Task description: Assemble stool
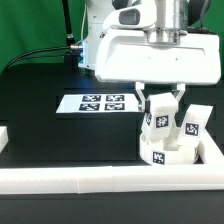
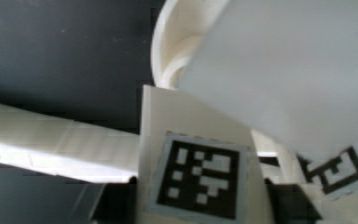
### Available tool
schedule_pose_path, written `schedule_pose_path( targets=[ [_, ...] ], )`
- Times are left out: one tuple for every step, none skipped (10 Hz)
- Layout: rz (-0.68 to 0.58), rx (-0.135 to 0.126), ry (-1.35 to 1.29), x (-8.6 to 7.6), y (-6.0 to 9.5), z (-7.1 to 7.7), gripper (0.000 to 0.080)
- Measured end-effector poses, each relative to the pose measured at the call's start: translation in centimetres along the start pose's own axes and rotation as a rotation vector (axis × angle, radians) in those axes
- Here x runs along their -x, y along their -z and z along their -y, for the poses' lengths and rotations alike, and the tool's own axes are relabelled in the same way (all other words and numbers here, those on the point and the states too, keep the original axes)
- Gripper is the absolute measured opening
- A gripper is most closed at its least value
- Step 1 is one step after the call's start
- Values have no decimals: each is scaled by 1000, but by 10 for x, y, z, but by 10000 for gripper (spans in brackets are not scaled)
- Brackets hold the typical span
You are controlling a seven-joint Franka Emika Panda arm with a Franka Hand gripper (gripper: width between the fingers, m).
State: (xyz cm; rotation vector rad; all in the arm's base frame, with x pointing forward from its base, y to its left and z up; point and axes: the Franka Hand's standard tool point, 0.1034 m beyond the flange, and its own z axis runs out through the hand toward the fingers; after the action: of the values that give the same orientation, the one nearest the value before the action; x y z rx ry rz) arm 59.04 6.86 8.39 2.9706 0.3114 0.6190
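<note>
Near the corner of the rails: the hand [image 1: 160,102] stands over the seat [image 1: 166,152], clenched on a leg [image 1: 159,115] held upright, tag facing the exterior camera.
Seat: it lies flat on the black bench [image 1: 40,120], tucked against the front rail [image 1: 100,178] toward the exterior view's right.
Second leg [image 1: 192,125]: it stands on the seat just beside the held one, toward the exterior view's right, leaning a little outward.
Third leg: not visible in either view.
Wrist view: the held leg [image 2: 202,160] shows at the lower middle, its tag sharp; another tag shows at the edge, probably the second leg's.
Step in hand, as I judge it: seating this leg in its recess.
Doing it well: keep the leg plumb, press straight down, turn without letting the seat slide off the rail.
Risk: the neighbouring leg is close; a sideways drift could knock it.
Marker board [image 1: 100,103]: well apart, no concern.
</note>
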Motion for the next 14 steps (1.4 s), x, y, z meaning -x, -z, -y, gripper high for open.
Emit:
schedule_pose_path(
  targets=[
    [-1, 0, -7, 0, 0, 0, 324],
    [-14, 2, -7, 0, -1, -1, 324],
    [-27, 4, -5, 1, -5, 0, 324],
    [-36, 5, -7, 3, -9, 2, 324],
    [-61, 7, -16, 2, -10, 4, 324],
    [-80, 10, -26, 2, -11, 5, 324],
    [-90, 12, -28, 1, -11, 4, 324],
    [-88, 13, -25, 1, -11, 4, 438],
    [-88, 14, -25, 1, -11, 3, 438],
    [-88, 14, -25, 1, -11, 3, 570],
    [-88, 16, -30, 1, -11, 2, 633],
    [-84, 14, -34, -1, -8, 1, 633],
    [-86, 10, -33, -5, -2, 2, 646],
    [-86, 5, -32, -10, 4, 2, 649]
  ],
)
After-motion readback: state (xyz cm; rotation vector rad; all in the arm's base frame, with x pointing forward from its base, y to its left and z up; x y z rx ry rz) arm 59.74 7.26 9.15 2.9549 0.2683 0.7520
